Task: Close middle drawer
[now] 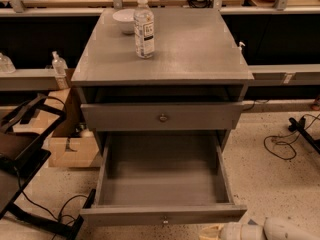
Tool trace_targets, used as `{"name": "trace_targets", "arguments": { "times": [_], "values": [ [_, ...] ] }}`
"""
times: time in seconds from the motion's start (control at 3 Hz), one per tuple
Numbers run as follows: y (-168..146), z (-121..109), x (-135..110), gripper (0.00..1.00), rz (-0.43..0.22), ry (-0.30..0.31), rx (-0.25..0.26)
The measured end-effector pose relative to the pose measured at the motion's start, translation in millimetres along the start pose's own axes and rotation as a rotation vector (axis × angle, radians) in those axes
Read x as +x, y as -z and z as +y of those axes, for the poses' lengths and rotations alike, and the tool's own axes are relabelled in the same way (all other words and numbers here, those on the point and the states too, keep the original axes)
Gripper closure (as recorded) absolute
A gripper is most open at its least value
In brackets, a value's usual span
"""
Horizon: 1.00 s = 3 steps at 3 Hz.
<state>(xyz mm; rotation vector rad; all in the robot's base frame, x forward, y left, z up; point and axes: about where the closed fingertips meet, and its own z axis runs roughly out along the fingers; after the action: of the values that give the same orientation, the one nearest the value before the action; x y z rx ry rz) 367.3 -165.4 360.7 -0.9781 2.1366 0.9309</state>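
Observation:
The grey cabinet [165, 59] stands in the middle of the camera view. Its middle drawer [162, 179] is pulled far out towards me and is empty. The drawer's flat front [125, 215] lies near the bottom edge with a small round brass knob [165, 219]. Above it, the uppermost drawer front [125, 116] with its own knob [163, 117] sticks out slightly. My gripper [216, 231] is at the bottom right, just below and in front of the right end of the middle drawer's front, on the white arm [272, 230].
A clear water bottle [144, 28] and a white bowl [123, 20] stand on the cabinet top. A cardboard box [70, 146] and a black frame [25, 149] are at the left. Cables [282, 146] lie on the speckled floor at the right.

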Motion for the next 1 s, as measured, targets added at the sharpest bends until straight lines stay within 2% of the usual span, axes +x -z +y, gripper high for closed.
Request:
{"name": "trace_targets", "arguments": {
  "times": [0.33,0.67,1.0],
  "values": [
    [-13.2,-19.5,-18.4,1.00,-0.026,0.015,-0.033],
    [-14.0,-32.9,-37.5,1.00,-0.030,0.042,-0.032],
    [-15.4,-36.7,-43.2,1.00,-0.030,0.048,-0.032]
  ]
}}
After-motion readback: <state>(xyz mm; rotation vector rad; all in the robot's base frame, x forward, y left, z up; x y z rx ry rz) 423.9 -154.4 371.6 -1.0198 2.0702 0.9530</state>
